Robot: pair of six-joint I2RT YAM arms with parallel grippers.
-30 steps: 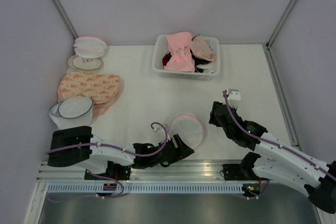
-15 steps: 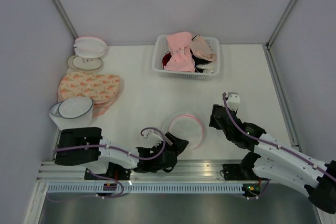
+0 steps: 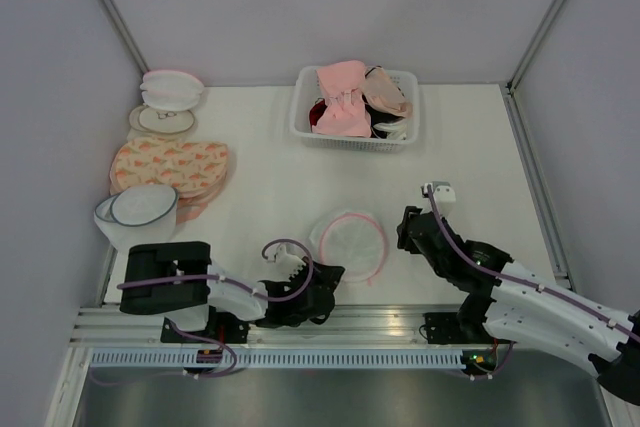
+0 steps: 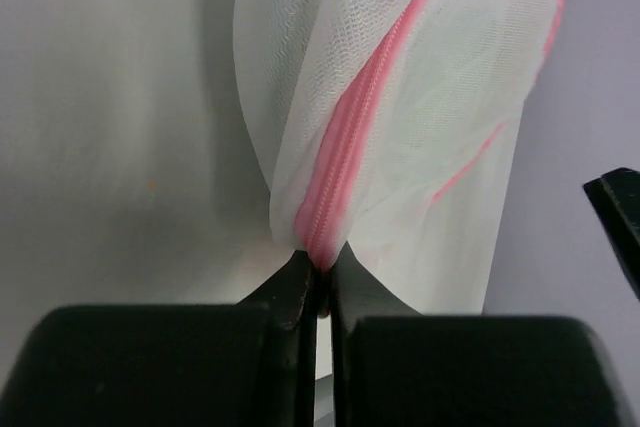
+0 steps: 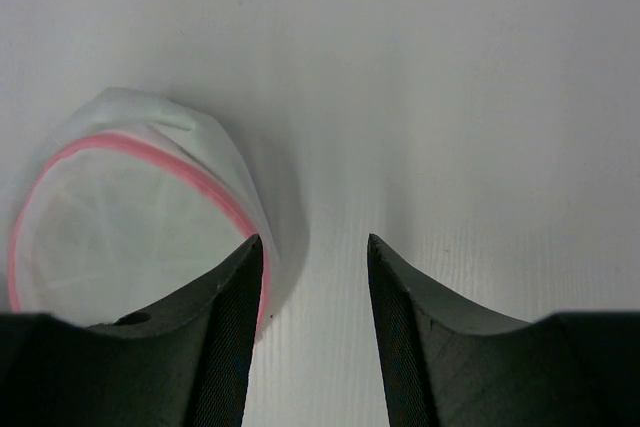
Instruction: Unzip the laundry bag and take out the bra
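Observation:
The laundry bag (image 3: 352, 244), a round white mesh dome with pink zipper trim, lies near the table's front middle. My left gripper (image 3: 333, 274) is at its near-left edge. In the left wrist view that gripper (image 4: 322, 267) is shut on the pink zipper trim (image 4: 345, 152) where the two halves meet. Pale mint fabric of the bra (image 4: 465, 77) shows faintly through the mesh, its shape unclear. My right gripper (image 3: 403, 230) hovers just right of the bag. It stands open (image 5: 315, 242), left finger over the bag's rim (image 5: 215, 187), nothing between the fingers.
A white basket (image 3: 300, 119) holding pink and beige bras stands at the back middle. Flat orange-patterned bags (image 3: 170, 165), a white mesh dome with a dark rim (image 3: 140, 207) and more round bags (image 3: 170, 87) lie along the left wall. A metal rail (image 3: 380, 319) runs along the near edge.
My left gripper has gone from open to shut on the bag's zipper trim, and its wrist has drawn back toward the left. The right gripper has come closer to the bag's right edge.

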